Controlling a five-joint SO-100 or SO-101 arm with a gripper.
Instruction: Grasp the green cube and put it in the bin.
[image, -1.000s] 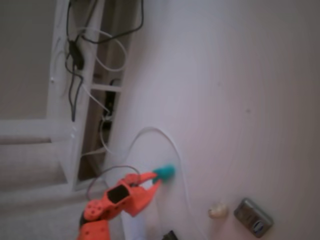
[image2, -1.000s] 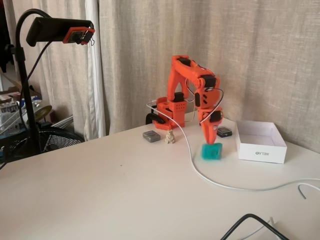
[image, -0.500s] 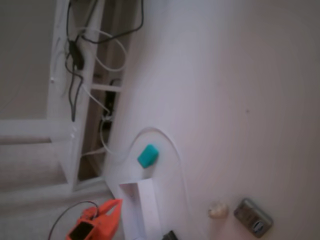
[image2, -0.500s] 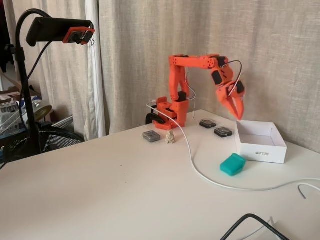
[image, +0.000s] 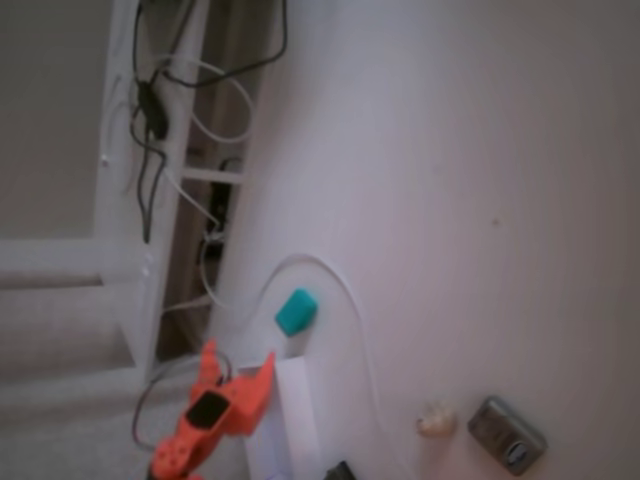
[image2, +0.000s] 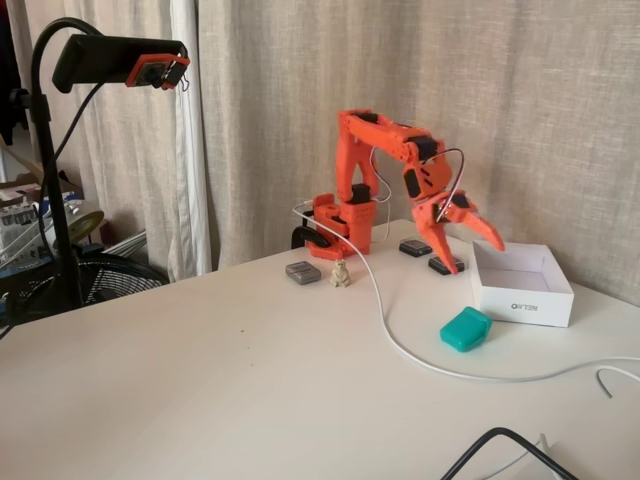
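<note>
The green cube (image2: 466, 328) lies on the white table, in front of the bin (image2: 525, 305) and a little to its left, touching nothing. In a fixed view from above the cube (image: 296, 311) sits just beyond the bin (image: 297, 420). My orange gripper (image2: 477, 256) hangs open in the air beside the bin's left wall, above and behind the cube, with nothing between its fingers. From above, the gripper (image: 238, 353) shows spread wide at the bin's edge. The bin looks empty.
A white cable (image2: 400, 345) curves across the table just left of the cube. A grey device (image2: 303, 272) and a cream lump (image2: 341, 273) sit near the arm's base, two small dark devices (image2: 445, 264) behind the gripper. A black cable (image2: 500, 445) lies at the front.
A second ago the gripper was down at the cube. It then rose shut toward the bin, leaving the cube shifted right on the table. Now it has dropped lower and opened.
</note>
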